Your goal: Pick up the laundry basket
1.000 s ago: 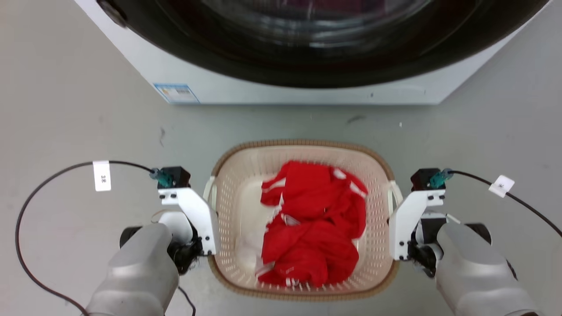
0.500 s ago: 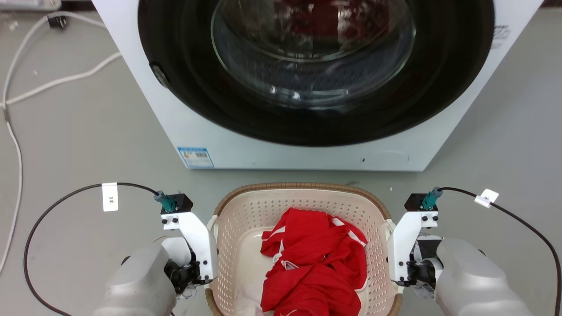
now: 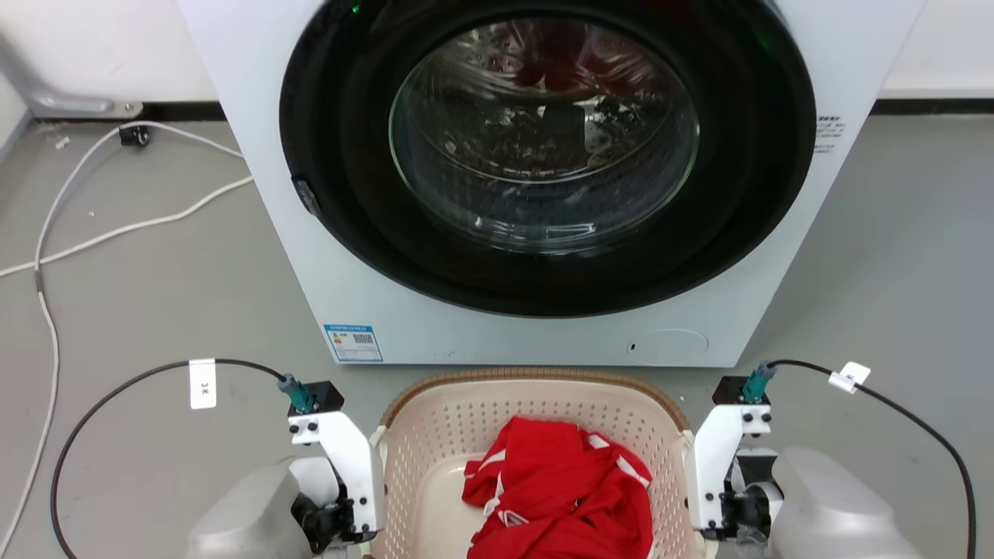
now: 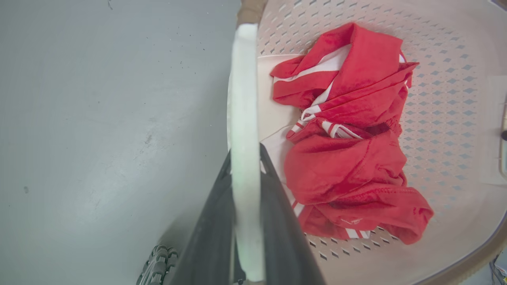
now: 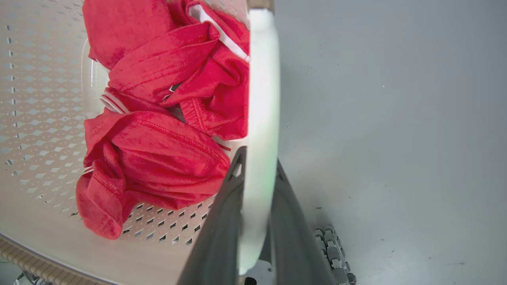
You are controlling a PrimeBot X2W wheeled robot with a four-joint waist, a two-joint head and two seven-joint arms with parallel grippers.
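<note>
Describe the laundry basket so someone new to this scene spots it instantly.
Start at the big white front-loading washing machine; just in front of its door is the laundry basket. What sets it apart: beige perforated walls, a brown woven-look rim, white side handles and a red garment inside.
</note>
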